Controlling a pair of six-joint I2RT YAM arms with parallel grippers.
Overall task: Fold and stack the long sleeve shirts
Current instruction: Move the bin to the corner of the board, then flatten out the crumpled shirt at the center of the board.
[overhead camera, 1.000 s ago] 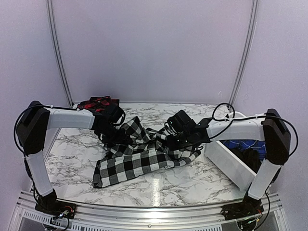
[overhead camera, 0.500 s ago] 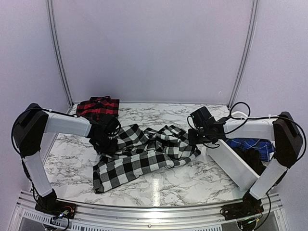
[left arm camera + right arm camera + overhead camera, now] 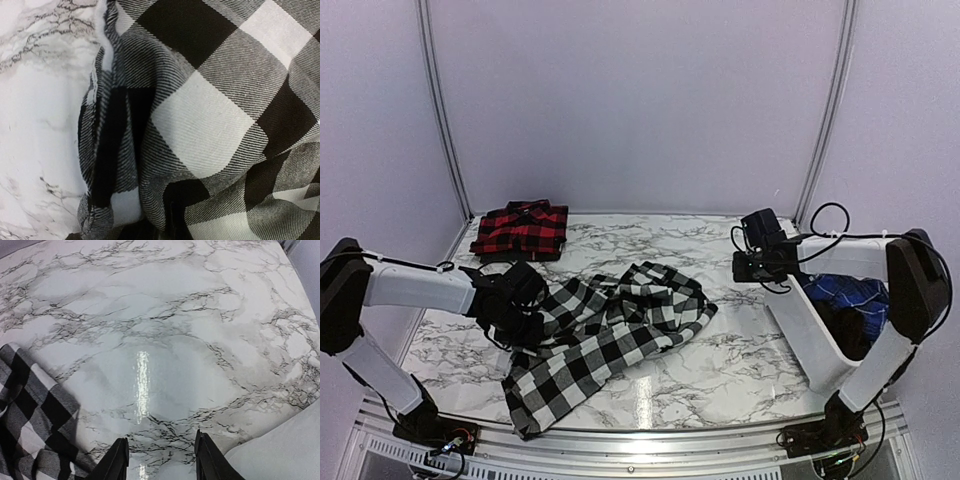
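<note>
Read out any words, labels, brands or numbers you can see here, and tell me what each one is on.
None. No readable text shows on the black-and-white shirt, the red-and-black shirt, the white bin or the marble table.

Marble-look table (image 3: 740,375) under me, pale lilac walls (image 3: 640,100), straight metal poles (image 3: 438,110) behind, overhead glare (image 3: 142,385) on tabletop.

the left hand (image 3: 528,315) sat pressed into the black-and-white shirt (image 3: 620,320), its fingertips buried in cloth. its wrist view held only bare marble on the left and plaid folds running off the top, right and bottom edges, so the jaws' stance could not be read. the bin (image 3: 798,335) wall hid most of a blue plaid cloth (image 3: 845,293).
</note>
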